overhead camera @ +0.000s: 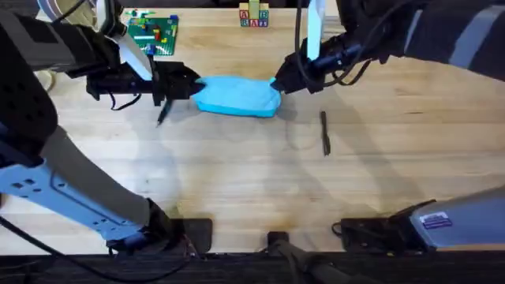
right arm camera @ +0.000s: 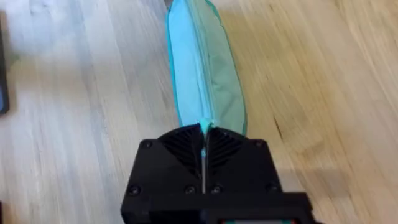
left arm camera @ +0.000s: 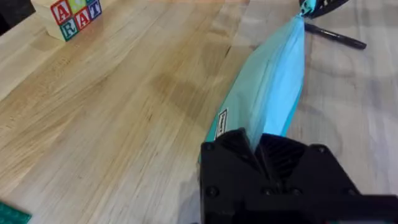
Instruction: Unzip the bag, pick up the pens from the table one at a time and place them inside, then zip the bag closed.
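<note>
Fingers of left gripper (overhead camera: pixel 192 85) clamp bag (overhead camera: pixel 237 96) at left end; right gripper (overhead camera: pixel 276 82) pinches right end, zipper pull hidden between pads. Bag hangs above mid-table (overhead camera: pixel 252 181). One pen (overhead camera: pixel 324 132) right of bag; another (overhead camera: pixel 162 113) half-hidden under left gripper.

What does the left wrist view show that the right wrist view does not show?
Left wrist view alone: the letter blocks, one pen beyond the bag's far end, and a white label on the bag. In both views: the bag's zipper seam running lengthwise, and the right claw shut on the bag's end. Both share the light blue bag and the table.
</note>
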Tool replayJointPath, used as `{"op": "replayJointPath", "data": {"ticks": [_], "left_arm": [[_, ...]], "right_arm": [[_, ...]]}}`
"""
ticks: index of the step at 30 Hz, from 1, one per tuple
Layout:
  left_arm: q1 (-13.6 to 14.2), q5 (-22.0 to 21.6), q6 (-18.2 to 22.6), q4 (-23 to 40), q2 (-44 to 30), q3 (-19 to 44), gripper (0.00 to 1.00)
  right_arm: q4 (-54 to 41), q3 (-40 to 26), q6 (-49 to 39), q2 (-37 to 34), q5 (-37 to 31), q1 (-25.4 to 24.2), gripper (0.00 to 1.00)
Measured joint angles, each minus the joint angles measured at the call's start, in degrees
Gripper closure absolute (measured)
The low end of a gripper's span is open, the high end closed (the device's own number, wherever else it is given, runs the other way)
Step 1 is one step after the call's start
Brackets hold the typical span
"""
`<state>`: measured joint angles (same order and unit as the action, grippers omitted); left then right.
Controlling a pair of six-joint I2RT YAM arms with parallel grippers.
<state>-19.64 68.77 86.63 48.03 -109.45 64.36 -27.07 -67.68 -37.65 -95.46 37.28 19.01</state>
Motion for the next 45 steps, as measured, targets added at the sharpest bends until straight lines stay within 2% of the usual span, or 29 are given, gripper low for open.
{"op": "replayJointPath", "data": {"ticks": [23, 39, 45], "left_arm": [[-0.2, -0.3, 0.0, 0.0, 0.0, 0.0, 0.959], [-0.2, -0.3, 0.0, 0.0, 0.0, 0.0, 0.959], [-0.2, -0.2, 0.0, 0.0, 0.0, 0.0, 0.959]], "right_arm": [[8.4, 0.0, 0.3, -0.7, -1.9, 8.0, 0.971], [18.2, -0.1, 0.5, -4.1, -2.1, 11.8, 0.971], [25.3, -0.1, 4.4, -7.0, -2.0, 13.6, 0.971]]}}
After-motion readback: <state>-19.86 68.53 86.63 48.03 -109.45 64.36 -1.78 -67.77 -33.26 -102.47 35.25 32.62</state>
